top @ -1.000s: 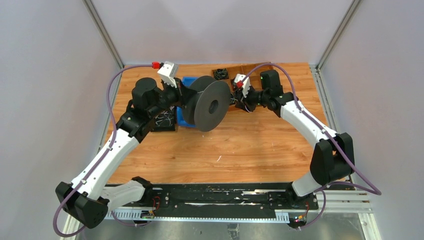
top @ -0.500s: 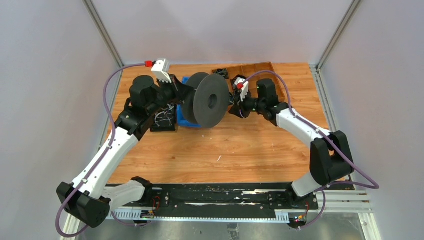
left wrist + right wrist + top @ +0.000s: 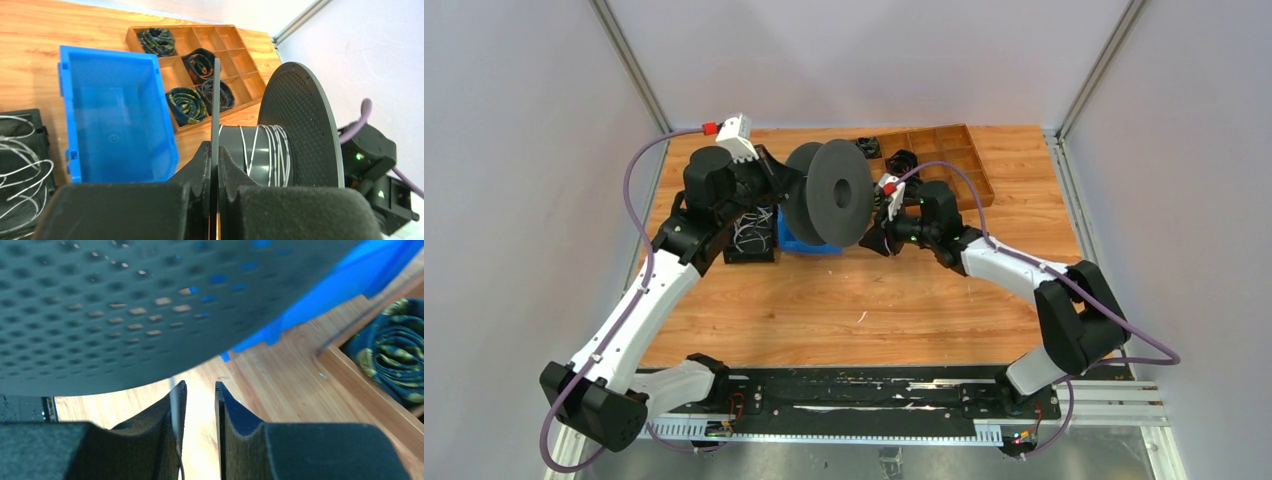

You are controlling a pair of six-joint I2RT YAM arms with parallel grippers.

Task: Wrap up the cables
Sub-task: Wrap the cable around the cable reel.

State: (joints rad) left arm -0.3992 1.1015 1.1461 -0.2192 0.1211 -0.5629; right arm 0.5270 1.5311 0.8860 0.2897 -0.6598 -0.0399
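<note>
A dark grey spool [image 3: 829, 195] hangs on edge above the table. My left gripper [image 3: 214, 150] is shut on its thin near flange [image 3: 215, 90]. Whitish cable [image 3: 272, 150] is wound in several turns round the hub, in front of the perforated far flange [image 3: 300, 120]. More loose cables [image 3: 20, 165] lie in a black tray [image 3: 749, 250] at the left. My right gripper [image 3: 200, 390] is just under the spool's perforated face [image 3: 125, 305], with a clear gap between its jaws. A thin cable strand [image 3: 173, 390] runs along the inner face of its left finger.
A blue bin [image 3: 115, 115] stands behind and below the spool. A wooden compartment tray [image 3: 954, 165] at the back right holds small black coils [image 3: 156, 41]. The left arm's purple hose [image 3: 639, 170] arches over the table's left edge.
My right gripper has come forward and left, down along the spool's right face. The left wrist has turned and the spool has shifted slightly left and back.
</note>
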